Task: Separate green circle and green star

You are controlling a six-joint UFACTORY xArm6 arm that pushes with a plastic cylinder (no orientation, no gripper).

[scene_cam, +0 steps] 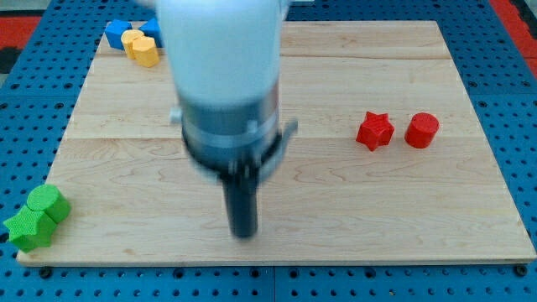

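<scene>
My tip [243,232] sits low on the desk [352,210], a little left of centre, blurred in this view. The tool is a bare rod: nothing to open or close, holding nothing, touching no block.

Green pair at the view's bottom-left corner, well apart from the tip. Green circle [48,202] above and slightly right; green star [28,227] below it, at the desk's very corner. They touch, or nearly so; I cannot see a gap. The star looks to overhang the edge a bit.

Elsewhere: red star [374,131] and red circle [422,130] side by side at the view's right; two yellow blocks [141,46] and two blue blocks [118,33] bunched at the top-left corner. None lie between me and the greens.

Risks, as I judge them:
- Star is so near the corner that any push leftward or downward would tip it off the desk.
- A push along the line of the pair would drive both together, no separation.
- The contact line is narrow; a glancing hit could spin the circle away, toward the left edge.
- Safest seems to be taking the circle alone, toward the top or right.
</scene>
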